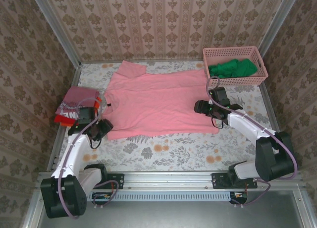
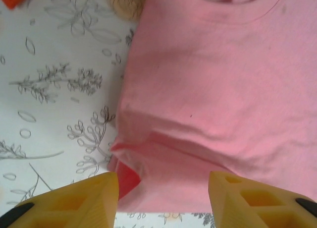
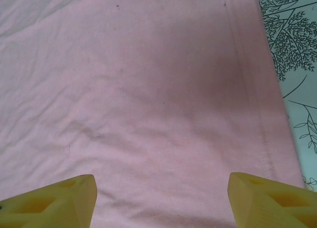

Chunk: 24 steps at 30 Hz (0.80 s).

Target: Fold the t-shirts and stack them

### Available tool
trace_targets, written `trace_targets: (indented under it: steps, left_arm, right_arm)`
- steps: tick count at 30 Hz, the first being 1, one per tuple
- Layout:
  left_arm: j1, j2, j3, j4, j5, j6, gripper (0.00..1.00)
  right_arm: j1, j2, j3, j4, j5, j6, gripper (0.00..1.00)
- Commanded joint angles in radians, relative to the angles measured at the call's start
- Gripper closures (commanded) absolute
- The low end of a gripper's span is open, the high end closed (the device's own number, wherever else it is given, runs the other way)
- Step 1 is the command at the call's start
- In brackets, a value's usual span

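Both claws hang wide and empty over the salmon-pink t-shirt (image 1: pixel 158 101), left gripper (image 1: pixel 105 127) lower left, right gripper (image 1: pixel 199 108) mid-right; I'd pinch both edges evenly.

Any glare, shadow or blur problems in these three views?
Top external: light is even and soft, with no glare, and the scene is in focus. Left wrist: the pink t-shirt and floral tablecloth are sharp, while the yellow jaws at the bottom edge are slightly soft. Right wrist: a diffuse shadow patch darkens the shirt, but the hem stitching is readable.
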Motion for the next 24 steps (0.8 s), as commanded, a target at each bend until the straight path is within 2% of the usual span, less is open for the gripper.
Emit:
trace_targets:
  steps: [1,5,10,16,20,23,24]
  left_arm:
    - [-0.007,-0.034,-0.036,-0.069,0.033,-0.027,0.53]
    - [-0.008,-0.033,-0.050,-0.087,0.043,-0.004,0.56]
    - [-0.006,0.012,-0.068,-0.008,0.069,0.025,0.61]
    - [-0.006,0.067,-0.070,0.019,0.046,0.050,0.68]
    - [-0.007,0.070,-0.073,0.012,0.031,0.050,0.68]
    - [-0.007,0.065,-0.079,0.018,0.013,0.051,0.79]
    - [-0.006,0.067,-0.081,0.021,0.013,0.050,0.86]
  right_arm:
    - [-0.004,-0.020,-0.013,-0.024,-0.004,0.015,0.29]
    - [-0.004,-0.025,-0.024,-0.016,0.001,0.019,0.29]
    - [-0.006,-0.031,-0.044,-0.006,0.002,0.029,0.29]
    - [-0.013,-0.053,-0.058,-0.010,0.007,0.028,0.30]
    - [-0.018,-0.059,-0.060,-0.015,0.007,0.025,0.30]
    - [-0.019,-0.058,-0.061,-0.013,0.007,0.026,0.30]
    - [-0.019,-0.059,-0.061,-0.013,0.006,0.025,0.30]
